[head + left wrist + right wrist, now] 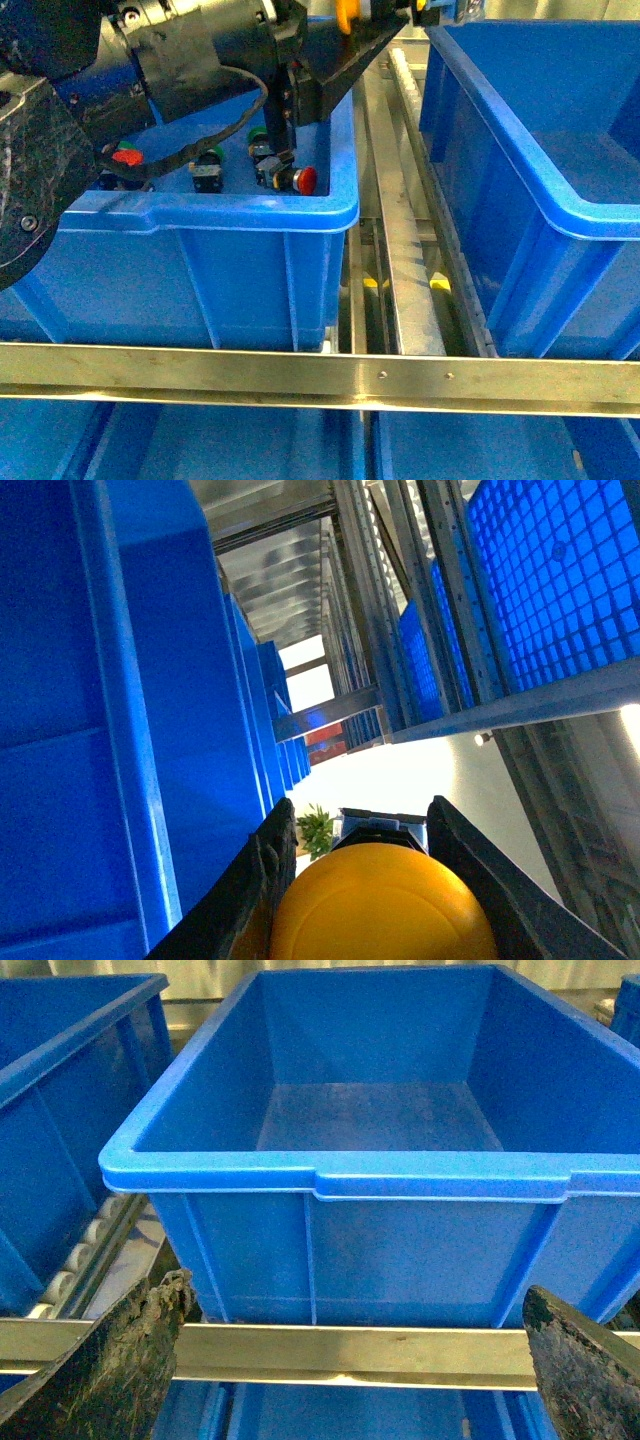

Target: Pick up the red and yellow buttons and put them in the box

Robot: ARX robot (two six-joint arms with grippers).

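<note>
My left gripper is shut on the yellow button, whose domed cap fills the space between the black fingers. In the front view that button is held high above the left bin's right rim. Two red buttons lie inside the left blue bin beneath the left arm. The box stands to the right, and no buttons show in it. My right gripper is open in front of the box's near rim, with nothing between its fingers.
Green-capped buttons lie among the red ones. A steel rail crosses in front of both bins, and roller tracks run between them. More blue bins sit on the shelf below.
</note>
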